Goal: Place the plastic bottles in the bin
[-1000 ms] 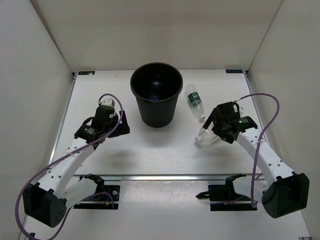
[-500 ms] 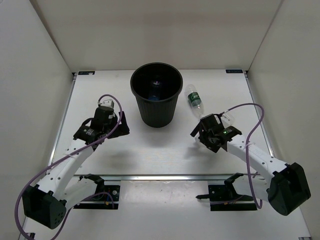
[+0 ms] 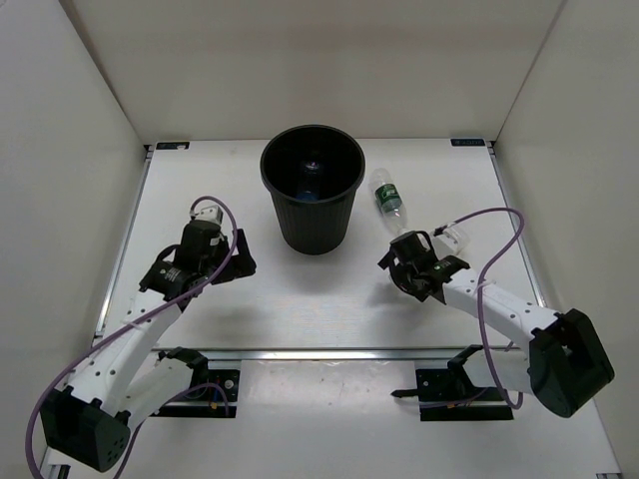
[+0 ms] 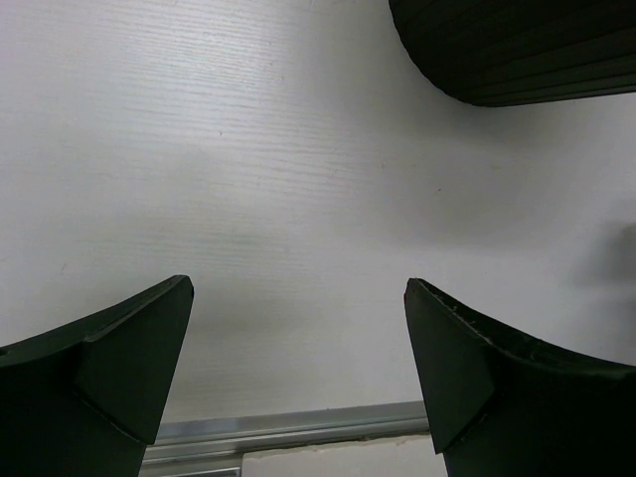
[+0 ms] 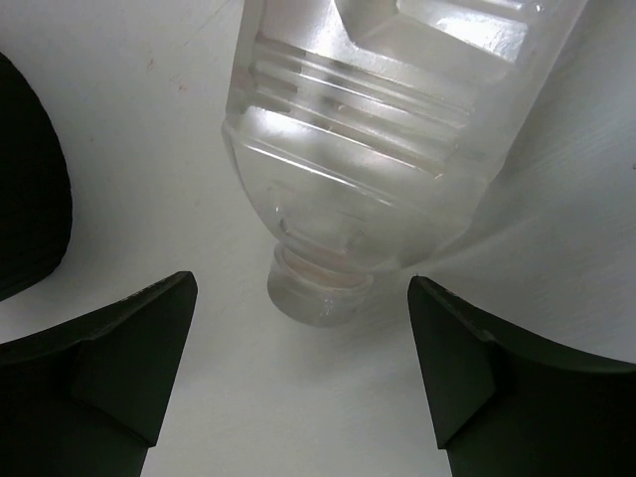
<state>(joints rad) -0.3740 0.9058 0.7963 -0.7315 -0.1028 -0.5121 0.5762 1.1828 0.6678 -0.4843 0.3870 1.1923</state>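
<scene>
The black bin (image 3: 313,190) stands at the table's middle back. A clear bottle with a dark green label (image 3: 387,200) lies just right of it. My right gripper (image 3: 396,271) is low over a larger clear unlabelled bottle, which the top view mostly hides. In the right wrist view that bottle (image 5: 378,129) lies with its cap toward me. The right gripper (image 5: 300,283) is open, its fingertips on either side of the cap without touching it. My left gripper (image 3: 238,264) hangs open left of the bin, with only bare table between its fingers (image 4: 129,348).
The bin's black wall shows at the top right of the left wrist view (image 4: 517,50) and at the left edge of the right wrist view (image 5: 30,179). A metal rail (image 3: 319,351) runs along the table's near edge. White walls enclose the table on three sides.
My right arm has swung left and down, bringing its gripper onto the clear bottle's cap end, with the jaws narrowing a little. The left arm has drawn back slightly toward the near edge.
</scene>
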